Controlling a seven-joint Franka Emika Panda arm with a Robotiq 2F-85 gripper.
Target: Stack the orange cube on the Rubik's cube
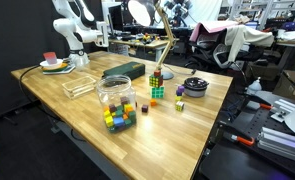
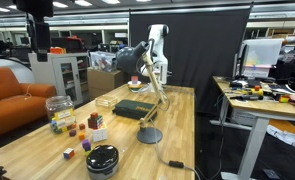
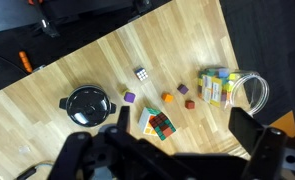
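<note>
Found the gripper (image 3: 163, 156) spread wide at the bottom of the wrist view, fingers (image 3: 257, 148) far apart, released, grasping nothing and touching nothing. Hung high over the wooden table (image 3: 97, 65), facing straight down. Made out the dark gripper at the upper left of exterior view 2, but the arm (image 1: 71, 24) in exterior view 1 only as white links raised at the far end of the table; could not read the wrist's pose there. Spotted the Rubik's cube (image 3: 159, 124) on the table below, between the two fingers in the wrist view. Noted the orange cube (image 3: 168, 97) on the wood just beyond it, apart from it, not stacked. Saw a dark red block (image 3: 188, 103) just beside the orange cube, a purple block (image 3: 130, 97) on the opposite side, a black round dish (image 3: 85, 103) farther out, and a clear jar (image 3: 249, 92) with a heap of coloured blocks (image 3: 215, 86) inside it.
</note>
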